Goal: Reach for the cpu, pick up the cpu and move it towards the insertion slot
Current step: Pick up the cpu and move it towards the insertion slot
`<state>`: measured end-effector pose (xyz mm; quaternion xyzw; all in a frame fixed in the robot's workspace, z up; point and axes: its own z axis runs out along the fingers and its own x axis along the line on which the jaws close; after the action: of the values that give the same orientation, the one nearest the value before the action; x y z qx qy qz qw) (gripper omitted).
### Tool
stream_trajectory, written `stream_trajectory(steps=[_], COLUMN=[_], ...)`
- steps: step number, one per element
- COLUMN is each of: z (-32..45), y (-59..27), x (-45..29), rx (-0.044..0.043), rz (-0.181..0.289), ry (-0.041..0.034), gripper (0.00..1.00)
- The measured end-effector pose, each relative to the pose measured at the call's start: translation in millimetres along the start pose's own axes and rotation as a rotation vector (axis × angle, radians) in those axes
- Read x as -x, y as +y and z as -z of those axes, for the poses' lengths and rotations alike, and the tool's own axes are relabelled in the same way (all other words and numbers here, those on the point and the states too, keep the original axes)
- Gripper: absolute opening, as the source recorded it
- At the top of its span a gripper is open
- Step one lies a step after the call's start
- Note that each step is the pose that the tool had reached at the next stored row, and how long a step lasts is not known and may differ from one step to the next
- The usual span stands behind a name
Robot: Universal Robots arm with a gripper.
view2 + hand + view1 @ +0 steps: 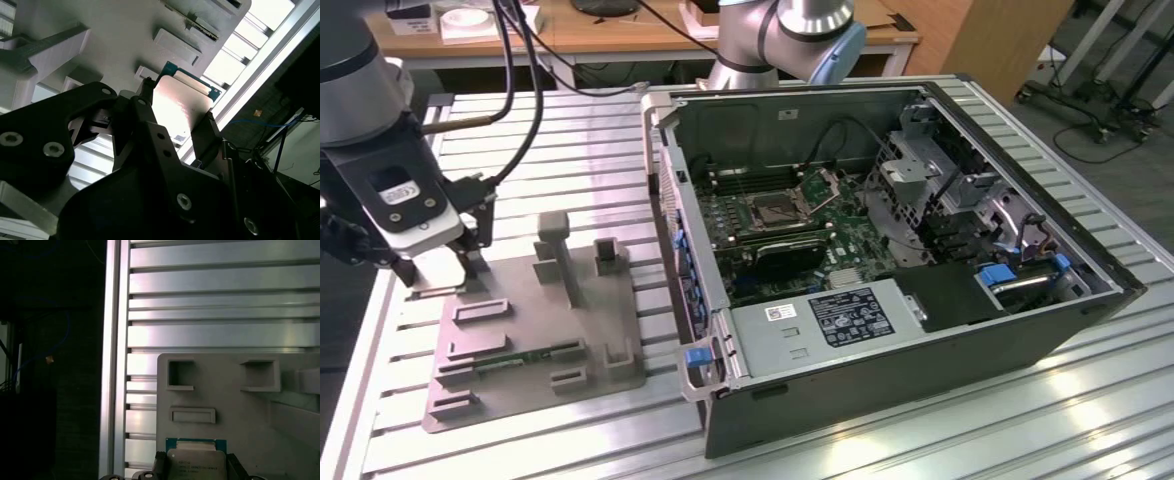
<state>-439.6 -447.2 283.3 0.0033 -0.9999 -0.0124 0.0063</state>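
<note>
At the far corner of the grey fixture tray, on the exterior view's left, the gripper is held well above the tray surface. In both wrist views the cpu lies between the two dark fingertips. One fingertip meets each of two opposite edges, so we judge the pincer to be pinching the cpu. The chip is clear of the tray.

The insertion slot sits inside the open computer case, well apart from the gripper toward the exterior view's right. The case and the tray both stand on the slatted aluminium table.

Handling notes, as our judgement:
- We expect the cpu to be light, thin and stiff.
- Its metal top looks smooth, so a grip on the flat faces would be liable to slip.
- The thin green rim and the underside are likely fragile. We advise against bending or scraping them.
- We recommend holding it by two opposite edges, centred, as the fingertips now sit, and keeping the chip level.
</note>
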Motion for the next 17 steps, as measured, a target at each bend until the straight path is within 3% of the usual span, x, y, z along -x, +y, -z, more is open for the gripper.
stream_trajectory(steps=[17], z=[6.6], y=[0.4], x=[-0.1], rx=[-0.0053], rz=[0.000], ry=[0.0001], gripper=[0.54])
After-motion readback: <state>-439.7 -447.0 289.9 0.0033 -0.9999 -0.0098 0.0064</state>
